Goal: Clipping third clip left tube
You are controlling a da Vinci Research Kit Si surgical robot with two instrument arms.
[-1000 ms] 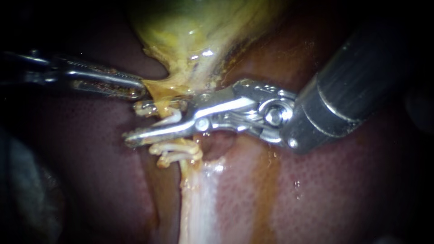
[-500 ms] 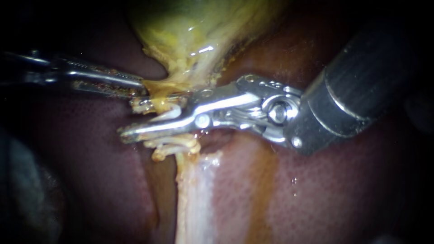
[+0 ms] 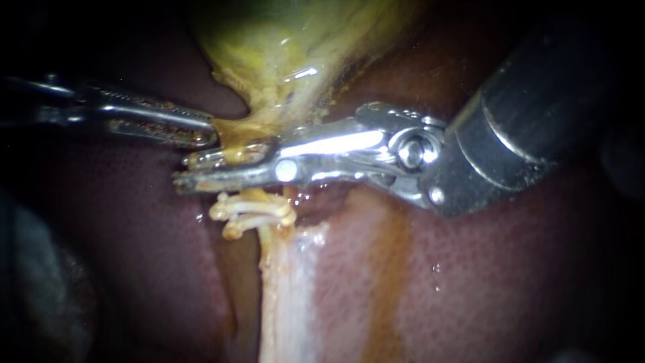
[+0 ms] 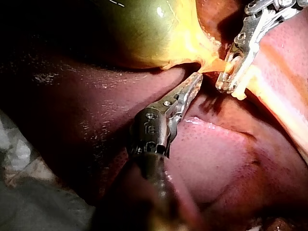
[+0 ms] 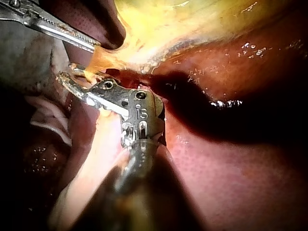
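- My right instrument (image 3: 187, 171) comes in from 2 o'clock in the endoscope view, and its long jaws point toward 9 o'clock across the middle.
- Its jaws are clenched on the tube (image 3: 267, 236). They lie nearly together, one on each side of it, with only a sliver of orange tissue showing between them.
- The tube runs from the gallbladder (image 3: 282, 47) at 12 o'clock down toward 6 o'clock. My right jaws cross it at right angles just below the gallbladder's neck.
- Two pale clips (image 3: 252, 214) sit on the same tube just on the 6 o'clock side of my right jaws, close but apart from them.
- My left instrument (image 3: 209, 134) enters from 9 o'clock. Its jaws are closed on the yellow tissue (image 3: 235, 129) at the gallbladder's neck, just on the 12 o'clock side of my right jaws.
- The left wrist view shows my left instrument (image 4: 196, 79) pinching that yellow tissue at its tip, with my right instrument (image 4: 228, 77) just ahead and to one side, across the tube.
- In the right wrist view my right instrument (image 5: 70, 73) lies under the stretched tissue, and the left instrument (image 5: 94, 48) is just ahead of it.
- The liver (image 3: 510, 269) lies under everything, dark red and wet.
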